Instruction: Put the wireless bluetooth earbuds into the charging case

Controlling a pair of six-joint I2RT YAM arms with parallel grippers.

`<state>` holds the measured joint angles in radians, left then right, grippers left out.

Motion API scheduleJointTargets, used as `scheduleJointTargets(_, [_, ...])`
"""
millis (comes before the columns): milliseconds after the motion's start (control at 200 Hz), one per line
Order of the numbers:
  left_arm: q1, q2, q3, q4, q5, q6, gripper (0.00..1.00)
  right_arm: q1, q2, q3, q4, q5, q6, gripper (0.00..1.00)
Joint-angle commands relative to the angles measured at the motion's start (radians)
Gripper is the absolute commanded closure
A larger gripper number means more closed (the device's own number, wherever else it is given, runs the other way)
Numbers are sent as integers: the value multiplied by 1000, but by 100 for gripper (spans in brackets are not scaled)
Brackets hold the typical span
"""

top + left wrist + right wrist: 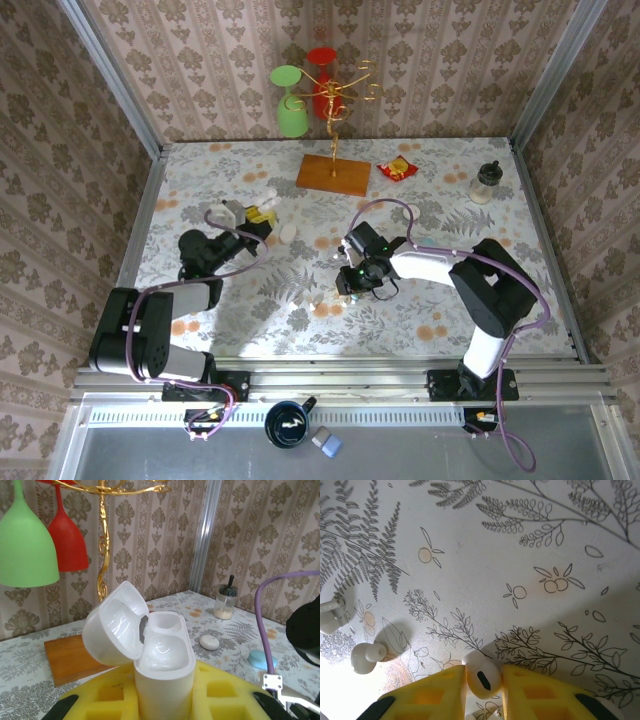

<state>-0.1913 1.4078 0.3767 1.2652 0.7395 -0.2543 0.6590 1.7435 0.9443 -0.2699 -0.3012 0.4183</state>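
The right jaws are still part open around one tiny white earbud (479, 672), set across its rounded body over the desk (530, 545), with two more earbuds (365, 657) lying loose nearby. The left jaws grasp the open white case (162, 655) upright by its lower half. The earbud looks light, hard and slippery, so a gentle squeeze across the bulb seems safest.
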Motion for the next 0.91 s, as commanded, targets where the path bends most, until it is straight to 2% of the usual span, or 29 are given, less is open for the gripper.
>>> scheduleJointTargets(0, [-12, 20, 9, 22, 59, 31, 100, 4, -94, -32, 61, 81, -96, 74])
scheduleJointTargets(250, [-36, 67, 27, 22, 137, 4, 100, 0, -261, -81, 160, 224, -300, 78])
scheduleJointTargets(355, [-49, 72, 21, 22, 150, 1, 100, -18, -273, -37, 90, 224, -316, 77])
scheduleJointTargets(495, [-52, 73, 13, 23, 136, 5, 100, -22, -228, 17, -15, 177, -191, 69])
scheduleJointTargets(590, [-51, 71, 15, 21, 130, 7, 100, -18, -175, 60, -101, 116, -22, 64])
scheduleJointTargets(660, [-52, 72, 21, 20, 130, 7, 100, -11, -151, 43, -86, 74, 88, 57])
scheduleJointTargets(730, [-51, 77, 27, 22, 133, 7, 100, -10, -134, 15, -56, 62, 175, 56])
scheduleJointTargets(900, [-53, 76, 29, 22, 155, 14, 100, -10, -89, -5, -31, 32, 239, 54])
